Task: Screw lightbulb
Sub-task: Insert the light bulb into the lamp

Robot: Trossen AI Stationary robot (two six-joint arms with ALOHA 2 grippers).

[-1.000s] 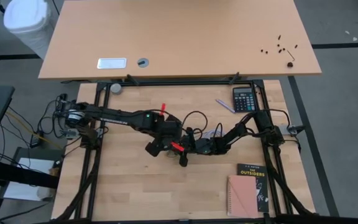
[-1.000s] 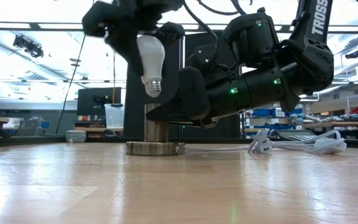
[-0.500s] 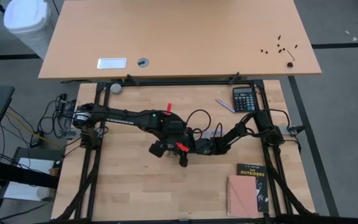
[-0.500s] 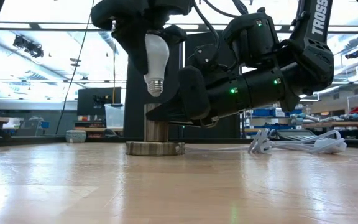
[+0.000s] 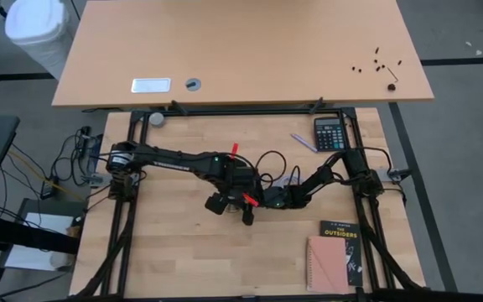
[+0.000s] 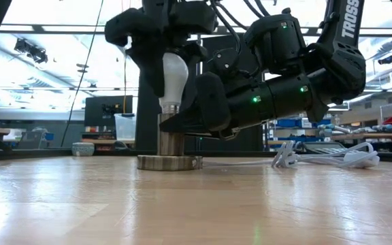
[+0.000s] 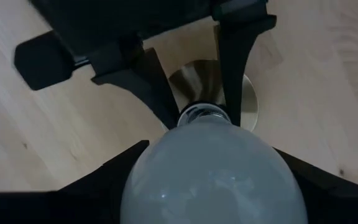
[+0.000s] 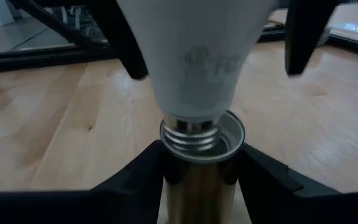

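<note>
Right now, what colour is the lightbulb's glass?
Frosted white, on the lightbulb; clearest in the left wrist view.

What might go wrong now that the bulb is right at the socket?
The lightbulb, held by the left gripper, has its threads just entering the socket; if tilted, it may cross-thread. The right gripper clamps the socket, which might slip and spin. The cord lies nearby and might snag.

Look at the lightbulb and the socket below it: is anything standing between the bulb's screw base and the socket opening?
Nothing visible does. The left end effector holds the lightbulb upright, its threaded base already at the mouth of the socket, which the right end effector grips from both sides below the rim.
</note>
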